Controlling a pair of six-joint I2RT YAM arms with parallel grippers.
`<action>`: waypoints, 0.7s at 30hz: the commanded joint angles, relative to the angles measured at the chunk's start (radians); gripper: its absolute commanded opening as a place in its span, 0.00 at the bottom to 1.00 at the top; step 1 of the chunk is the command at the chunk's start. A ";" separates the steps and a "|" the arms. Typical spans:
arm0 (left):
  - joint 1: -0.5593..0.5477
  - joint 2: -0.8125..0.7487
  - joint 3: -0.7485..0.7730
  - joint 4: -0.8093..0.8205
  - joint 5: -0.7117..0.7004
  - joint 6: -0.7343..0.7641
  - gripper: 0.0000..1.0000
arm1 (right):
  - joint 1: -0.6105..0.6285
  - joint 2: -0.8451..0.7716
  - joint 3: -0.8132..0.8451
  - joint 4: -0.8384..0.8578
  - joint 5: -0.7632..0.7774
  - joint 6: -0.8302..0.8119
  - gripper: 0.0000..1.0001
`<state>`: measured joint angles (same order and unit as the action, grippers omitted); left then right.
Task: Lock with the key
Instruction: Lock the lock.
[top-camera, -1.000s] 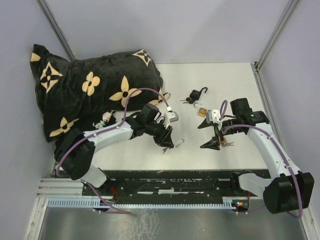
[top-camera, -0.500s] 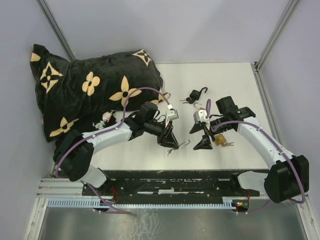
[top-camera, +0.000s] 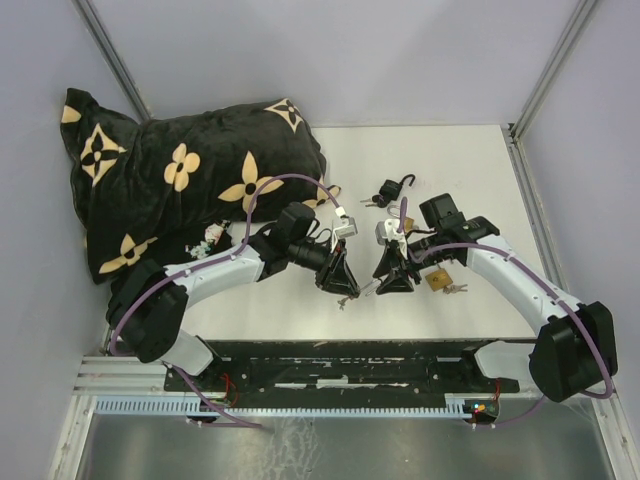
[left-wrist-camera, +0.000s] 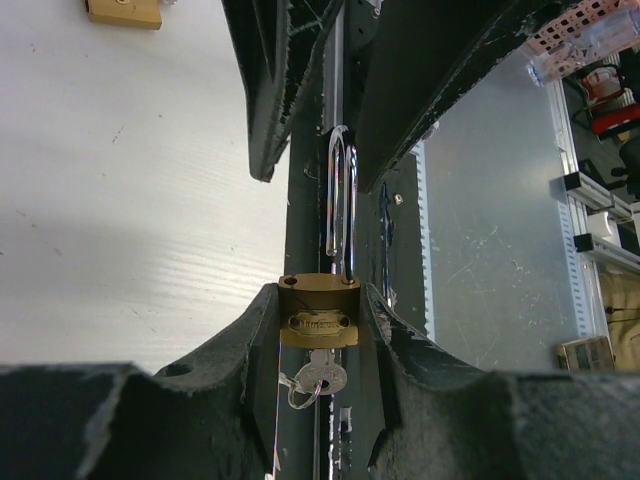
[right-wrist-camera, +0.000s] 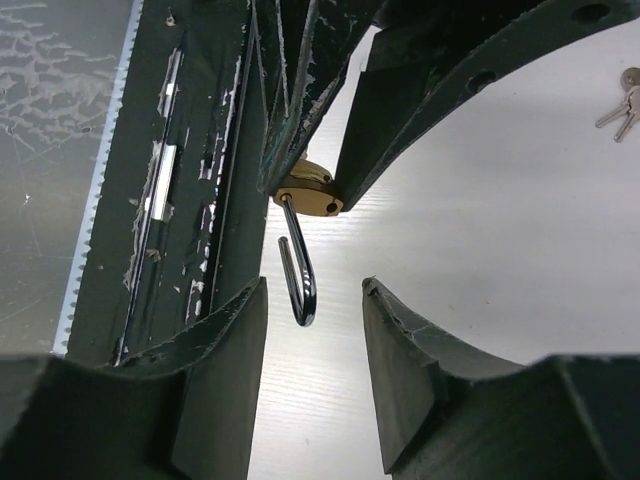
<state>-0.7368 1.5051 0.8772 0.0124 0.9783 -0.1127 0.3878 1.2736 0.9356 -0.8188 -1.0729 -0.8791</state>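
Note:
My left gripper is shut on the body of a small brass padlock. Its key sticks out of the underside with a ring on it. The silver shackle stands open and points away toward the right arm. In the right wrist view, the same padlock hangs between the left fingers, and its shackle reaches down between my own jaws. My right gripper is open, its jaws on either side of the shackle tip without touching it. From above, the two grippers meet tip to tip, with the right gripper just right of the lock.
A second brass padlock and loose keys lie right of the right gripper. A black padlock with keys lies farther back. A black flowered pillow fills the back left. The black base rail runs along the near edge.
My right gripper has swung left to the left gripper, and its jaws have narrowed around the shackle. The left gripper has shifted slightly right with the padlock still held.

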 joint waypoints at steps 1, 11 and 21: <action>0.002 -0.035 0.005 0.071 0.040 -0.047 0.15 | 0.010 0.001 0.024 -0.001 -0.040 -0.004 0.48; 0.002 -0.050 -0.007 0.101 0.022 -0.080 0.23 | 0.011 -0.006 0.049 -0.042 -0.106 -0.006 0.12; 0.002 -0.304 -0.149 0.214 -0.255 -0.112 0.69 | -0.006 -0.025 0.105 -0.072 -0.111 0.091 0.02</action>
<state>-0.7364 1.3346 0.7708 0.1322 0.8795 -0.1955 0.3916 1.2724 0.9836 -0.8921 -1.1290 -0.8539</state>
